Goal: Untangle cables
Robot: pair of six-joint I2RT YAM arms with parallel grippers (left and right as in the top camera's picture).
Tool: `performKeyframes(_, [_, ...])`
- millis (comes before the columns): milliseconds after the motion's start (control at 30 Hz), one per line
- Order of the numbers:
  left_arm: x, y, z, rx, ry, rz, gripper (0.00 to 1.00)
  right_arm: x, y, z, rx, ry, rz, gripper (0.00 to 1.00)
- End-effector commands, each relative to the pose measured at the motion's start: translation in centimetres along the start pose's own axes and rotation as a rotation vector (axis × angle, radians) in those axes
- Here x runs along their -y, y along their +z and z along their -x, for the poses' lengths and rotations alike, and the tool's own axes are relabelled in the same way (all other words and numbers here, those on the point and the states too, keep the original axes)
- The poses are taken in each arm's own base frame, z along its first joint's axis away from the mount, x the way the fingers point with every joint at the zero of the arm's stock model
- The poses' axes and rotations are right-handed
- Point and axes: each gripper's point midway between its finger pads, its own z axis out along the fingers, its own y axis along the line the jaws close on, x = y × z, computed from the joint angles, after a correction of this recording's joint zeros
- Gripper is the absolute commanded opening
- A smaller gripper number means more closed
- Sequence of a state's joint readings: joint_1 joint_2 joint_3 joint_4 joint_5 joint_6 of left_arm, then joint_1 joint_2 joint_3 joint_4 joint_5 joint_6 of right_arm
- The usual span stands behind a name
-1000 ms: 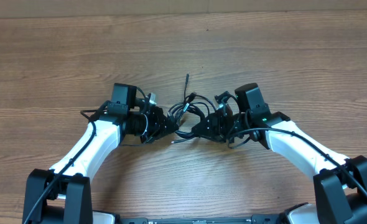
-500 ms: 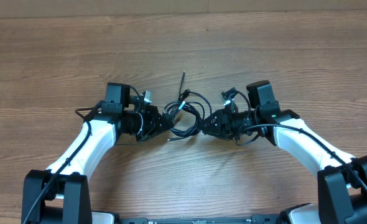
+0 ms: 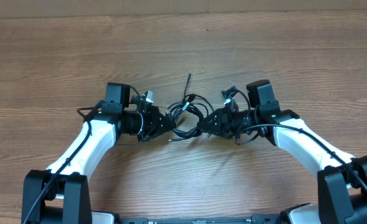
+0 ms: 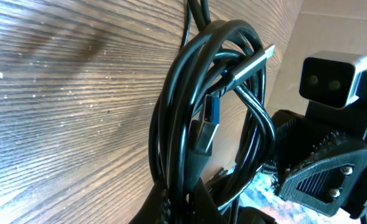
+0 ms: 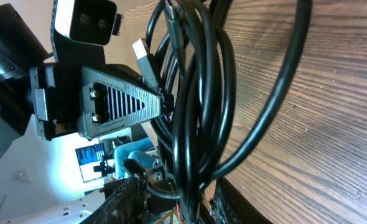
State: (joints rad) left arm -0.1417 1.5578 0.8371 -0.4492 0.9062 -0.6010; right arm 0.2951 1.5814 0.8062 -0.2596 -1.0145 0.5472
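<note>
- cables (image 3: 186, 115): one tangled black bundle mid table (image 3: 183, 43), strung between the two grippers. Loops overlap, so can't tell how many cords.
- L gripper (image 3: 165, 123): clamped tight on bundle's left side. In left wrist view the strands run down into its fingers.
- R gripper (image 3: 207, 126): jaws partly apart w/ several strands pinched between them, on bundle's right side.
- Grippers face each other, near. Only the bundle sits between them.
- Seen from the left wrist, the R arm's wrist cam (image 4: 333, 79) is just behind the loops.
- Silver-tipped plug (image 4: 252, 62) pokes thru upper loops. Blue-cored plug (image 4: 211, 117) sits below it. Both are hemmed in by strands.
- In right wrist view a pale plug (image 5: 147, 59) lies against the strands, close to L gripper's ribbed finger (image 5: 124, 107).
- Straight cable end (image 3: 187, 84) sticks out of the tangle toward the far side, in the air above the wood.
- Room: wide stretch of wood beyond the bundle, and to the left & right of it.
- Near side is tighter, boxed in by the left arm (image 3: 90, 146) and right arm (image 3: 301, 146), which angle in from the bottom corners.
</note>
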Motion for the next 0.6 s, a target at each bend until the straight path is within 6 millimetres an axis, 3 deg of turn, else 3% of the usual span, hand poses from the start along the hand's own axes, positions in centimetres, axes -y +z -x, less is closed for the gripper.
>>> performKeyframes(0, [1.2, -0.4, -0.4, -0.014, 0.043, -0.050, 0.04, -0.9, -0.1, -0.2, -0.020, -0.014, 0.053, 0.32])
performKeyframes(100, [0.9, -0.4, -0.3, -0.005, 0.042, -0.036, 0.04, -1.9, -0.2, -0.5, -0.045, -0.027, 0.104, 0.29])
performKeyframes(400, [0.8, -0.4, -0.2, 0.001, 0.043, -0.029, 0.04, -2.0, 0.0, -0.7, -0.057, 0.043, 0.106, 0.29])
performKeyframes(567, [0.7, -0.4, -0.1, 0.005, 0.036, -0.023, 0.04, -2.6, 1.3, -1.2, -0.072, 0.037, 0.091, 0.28])
